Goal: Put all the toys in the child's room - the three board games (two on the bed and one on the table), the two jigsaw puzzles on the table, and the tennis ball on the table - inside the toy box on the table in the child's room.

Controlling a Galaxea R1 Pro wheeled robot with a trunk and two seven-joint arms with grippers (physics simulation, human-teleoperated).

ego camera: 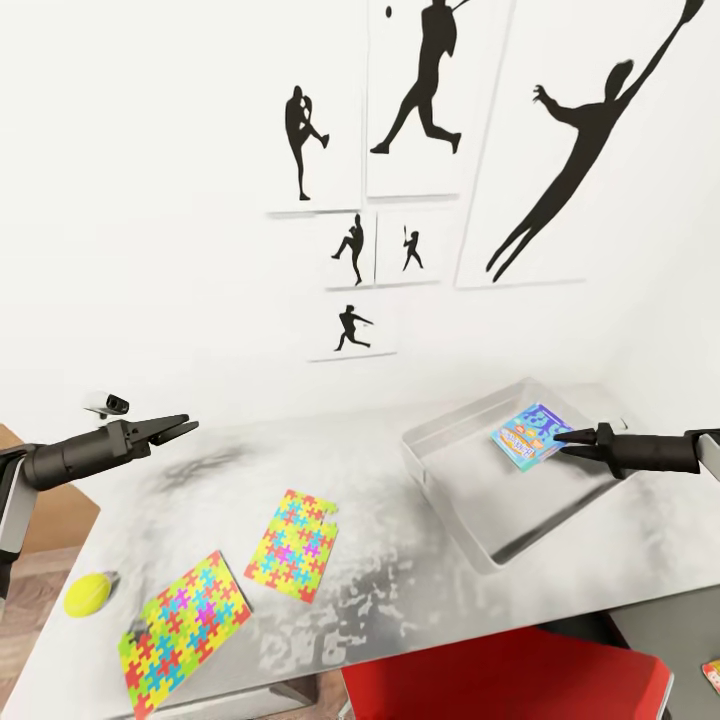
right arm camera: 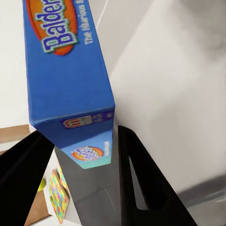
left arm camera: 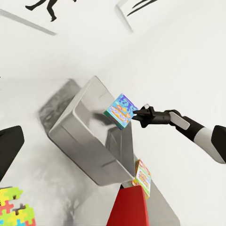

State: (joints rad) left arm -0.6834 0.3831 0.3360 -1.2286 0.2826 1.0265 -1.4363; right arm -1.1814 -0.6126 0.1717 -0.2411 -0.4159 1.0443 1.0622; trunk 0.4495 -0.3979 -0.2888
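Observation:
My right gripper (ego camera: 562, 438) is shut on a blue board game (ego camera: 528, 432), holding it tilted in the air over the grey toy box (ego camera: 470, 540) at the table's right. The game (right arm camera: 66, 70) sits between the black fingers (right arm camera: 136, 179), with the box floor (right arm camera: 179, 94) below it. My left gripper (ego camera: 186, 427) hangs open and empty above the table's back left. Two colourful jigsaw puzzles (ego camera: 293, 545) (ego camera: 185, 630) lie flat at the front left. The yellow-green tennis ball (ego camera: 88, 593) rests by the left edge. The left wrist view shows the held game (left arm camera: 121, 109) above the box (left arm camera: 80, 141).
A red chair (ego camera: 500, 680) stands tucked at the table's front. Another board game (ego camera: 712, 672) shows at the lower right, also seen beside the chair (left arm camera: 142, 178). The white wall with silhouette posters (ego camera: 410, 100) rises behind the table. A brown piece of furniture (ego camera: 60, 520) is at the left.

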